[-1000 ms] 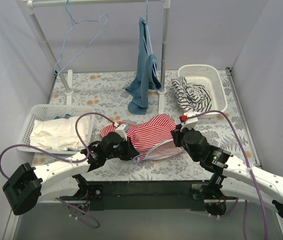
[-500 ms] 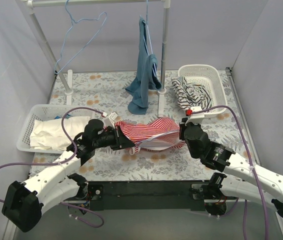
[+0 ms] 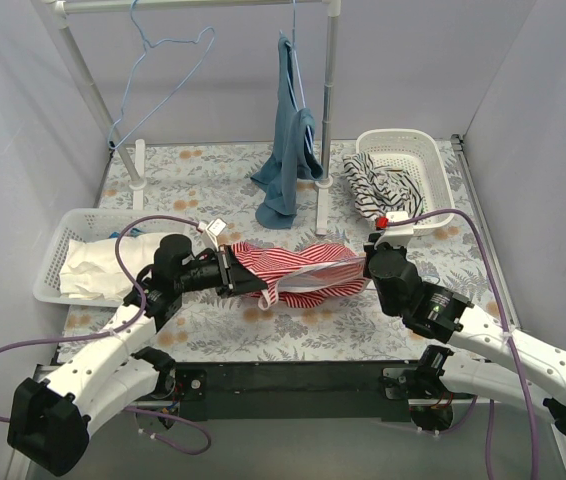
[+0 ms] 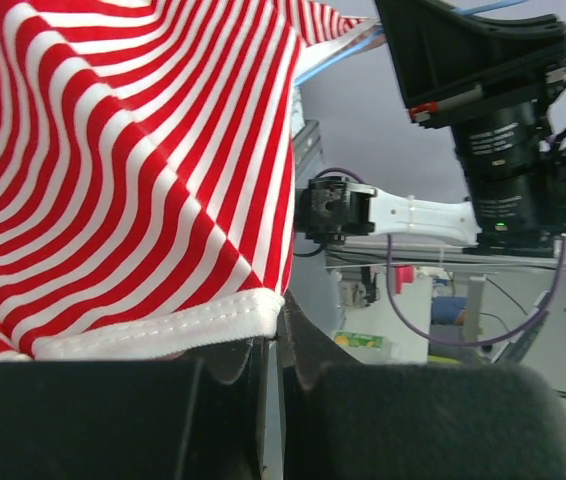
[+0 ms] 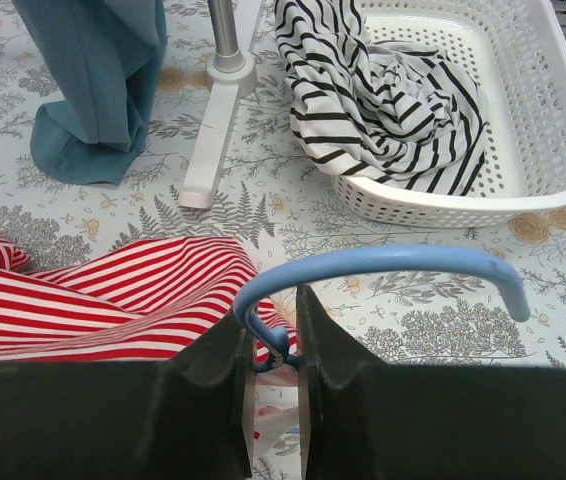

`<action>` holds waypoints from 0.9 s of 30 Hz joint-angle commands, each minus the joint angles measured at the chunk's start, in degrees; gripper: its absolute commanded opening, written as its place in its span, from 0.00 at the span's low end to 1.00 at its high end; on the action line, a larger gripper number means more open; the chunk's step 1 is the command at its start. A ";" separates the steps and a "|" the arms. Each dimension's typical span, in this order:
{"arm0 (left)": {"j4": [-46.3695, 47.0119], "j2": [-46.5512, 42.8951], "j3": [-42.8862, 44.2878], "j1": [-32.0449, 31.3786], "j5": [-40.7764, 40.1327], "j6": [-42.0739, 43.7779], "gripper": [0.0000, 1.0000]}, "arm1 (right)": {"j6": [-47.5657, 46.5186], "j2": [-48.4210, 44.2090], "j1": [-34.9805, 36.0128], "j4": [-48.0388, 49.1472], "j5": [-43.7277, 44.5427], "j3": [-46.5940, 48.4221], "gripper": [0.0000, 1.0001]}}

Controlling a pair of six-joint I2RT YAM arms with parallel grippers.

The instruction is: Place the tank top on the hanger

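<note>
The red-and-white striped tank top (image 3: 298, 272) hangs stretched between my two grippers above the table's middle. My left gripper (image 3: 231, 272) is shut on its white-trimmed edge (image 4: 153, 330) at the left end. My right gripper (image 3: 368, 265) is shut on the neck of the light-blue wire hanger (image 5: 373, 265); the hook curves over my fingers, and the hanger's body is hidden inside the striped cloth (image 5: 93, 300). In the left wrist view the cloth (image 4: 113, 170) fills the left half and the right arm (image 4: 503, 110) shows beyond it.
A rack at the back holds a spare blue hanger (image 3: 163, 70) and a teal garment (image 3: 288, 150); its white foot (image 5: 213, 140) is near. A white basket (image 3: 433, 160) with a black-and-white striped garment (image 5: 383, 100) stands back right. A white basket (image 3: 63, 240) with white cloth stands left.
Both grippers have lifted and pulled apart, raising the tank top off the table and stretching it out between them. The left gripper has mainly risen.
</note>
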 commanded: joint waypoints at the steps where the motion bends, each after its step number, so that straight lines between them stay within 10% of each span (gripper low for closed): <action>1: 5.70 -1.55 1.46 0.57 3.40 -5.55 0.00 | 0.74 -0.91 0.03 0.54 0.98 1.93 0.01; 27: -13.43 3.19 11.57 0.57 -8.20 8.58 0.21 | 5.49 -2.41 0.03 -1.91 -3.77 7.73 0.01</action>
